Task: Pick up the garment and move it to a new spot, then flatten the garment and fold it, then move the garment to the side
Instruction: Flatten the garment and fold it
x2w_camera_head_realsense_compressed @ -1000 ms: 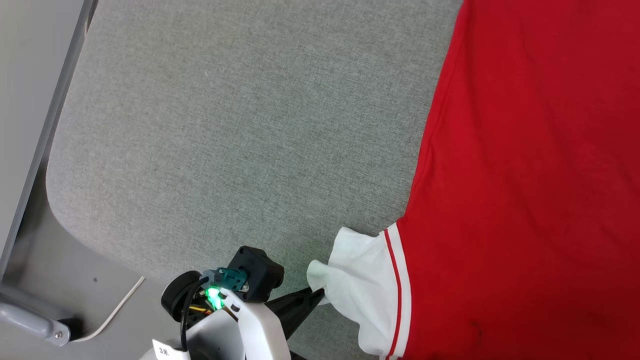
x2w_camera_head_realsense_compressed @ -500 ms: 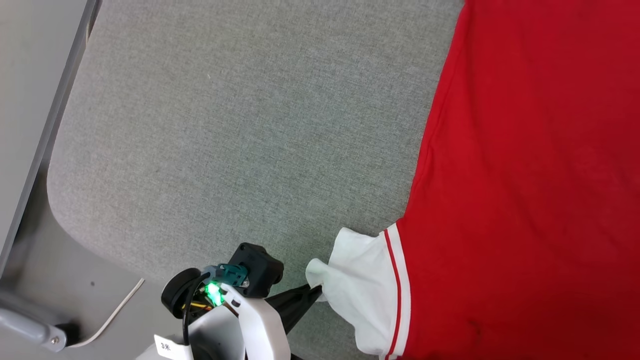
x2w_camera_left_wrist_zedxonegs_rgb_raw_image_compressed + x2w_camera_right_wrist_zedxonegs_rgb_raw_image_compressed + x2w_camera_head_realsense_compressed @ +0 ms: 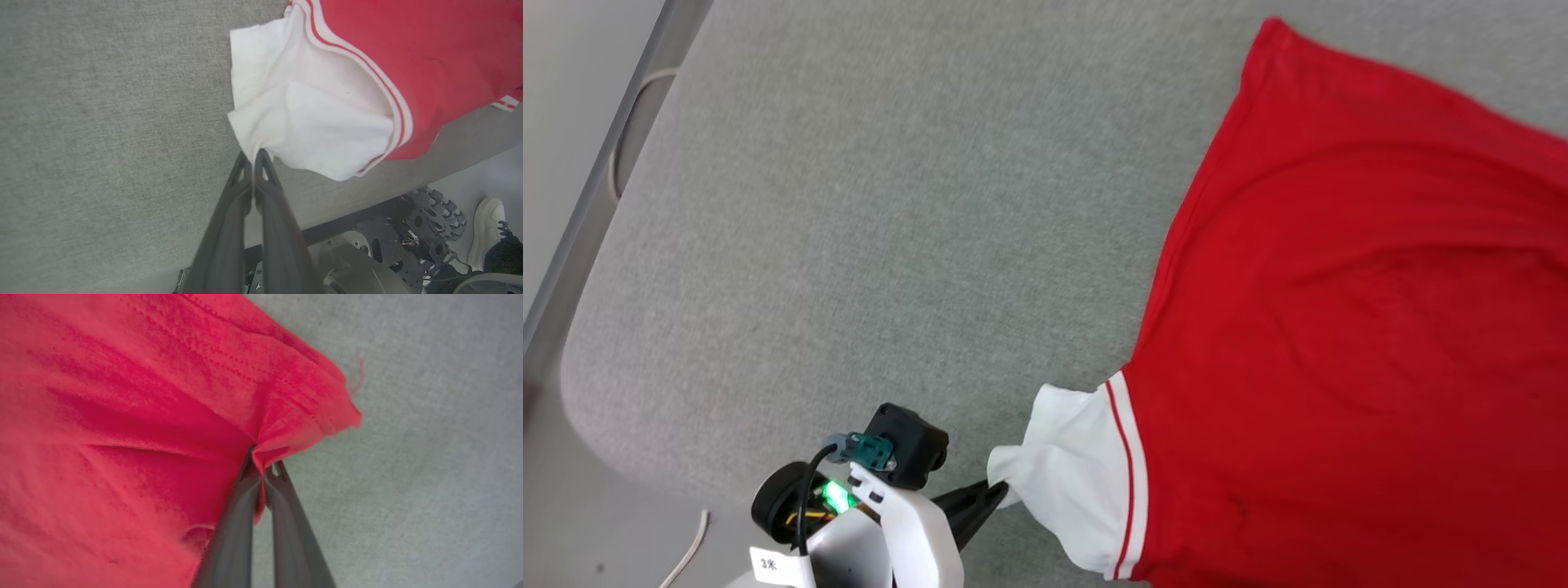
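Garment [image 3: 1339, 327] pinched at its 8 o'clock white sleeve [image 3: 1070, 482] by L gripper [image 3: 1001, 490]; red corner clamped by R gripper [image 3: 261, 465].

The garment [image 3: 1339, 327] is seen as soft matt cloth, the bench [image 3: 849, 245] as coarse woven fabric, the left tool [image 3: 252, 157] as smooth dark plastic.

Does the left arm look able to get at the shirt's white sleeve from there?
Yes, it seems so: the left gripper is shut on the white sleeve at its edge, with just bare grey padding beside it.
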### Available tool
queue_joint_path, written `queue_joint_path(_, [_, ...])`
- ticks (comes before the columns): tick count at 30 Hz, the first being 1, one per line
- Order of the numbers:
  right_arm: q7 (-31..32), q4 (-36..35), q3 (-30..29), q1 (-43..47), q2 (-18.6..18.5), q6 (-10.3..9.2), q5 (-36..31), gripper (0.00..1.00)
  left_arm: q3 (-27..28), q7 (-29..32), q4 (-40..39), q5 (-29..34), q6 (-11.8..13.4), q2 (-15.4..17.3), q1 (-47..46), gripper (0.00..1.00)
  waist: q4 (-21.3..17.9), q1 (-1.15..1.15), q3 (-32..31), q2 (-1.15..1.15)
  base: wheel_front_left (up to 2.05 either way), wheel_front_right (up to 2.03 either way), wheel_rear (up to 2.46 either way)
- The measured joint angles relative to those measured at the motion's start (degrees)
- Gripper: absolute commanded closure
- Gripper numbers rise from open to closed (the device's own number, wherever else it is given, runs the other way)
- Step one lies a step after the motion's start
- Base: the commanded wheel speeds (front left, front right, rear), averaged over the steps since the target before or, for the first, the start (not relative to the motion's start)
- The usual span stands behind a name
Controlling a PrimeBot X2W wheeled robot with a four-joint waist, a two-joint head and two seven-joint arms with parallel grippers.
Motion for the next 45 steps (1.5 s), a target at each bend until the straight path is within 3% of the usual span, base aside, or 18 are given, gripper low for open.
queue_joint_path(13, [-3.87, -4.94, 2.05, 20.42, 1.48, 0.00, 8.62, 1.00, 1.31, -0.32, 2.37, -2.05, 3.32, 1.93, 5.57, 1.00, -8.39, -0.01, -11.96, 0.00, 0.00, 0.00, 0.00])
queue_joint_path(27, [-7.71, -13.62, -7.03, 42.32, 5.84, 0.00, 13.93, 1.00, 2.02, -2.85, 3.31, -4.01, 4.68, 1.41, 9.48, 1.00, -14.74, -0.01, -19.62, 0.00, 0.00, 0.00, 0.00])
queue_joint_path(35, [-7.90, -14.47, -8.76, 46.26, 8.66, 0.00, 13.26, 1.00, 1.91, -2.77, 2.93, -4.01, 4.69, 1.70, 9.57, 1.00, -14.98, -0.01, -20.31, 0.00, 0.00, 0.00, 0.00])
queue_joint_path(44, [-8.26, -13.91, -8.40, 46.29, 8.58, 0.00, 12.96, 1.00, 1.78, -2.47, 2.18, -3.99, 5.05, 2.00, 9.57, 1.00, -15.06, 0.00, -20.78, 0.00, 0.00, 0.00, 0.00])
queue_joint_path(45, [-8.57, -13.94, -8.33, 46.28, 8.37, 0.00, 12.98, 0.86, 1.77, -2.46, 2.10, -3.99, 5.14, 2.00, 9.57, 1.00, -15.05, 0.00, -20.78, 0.00, 0.00, 0.00, 0.00])
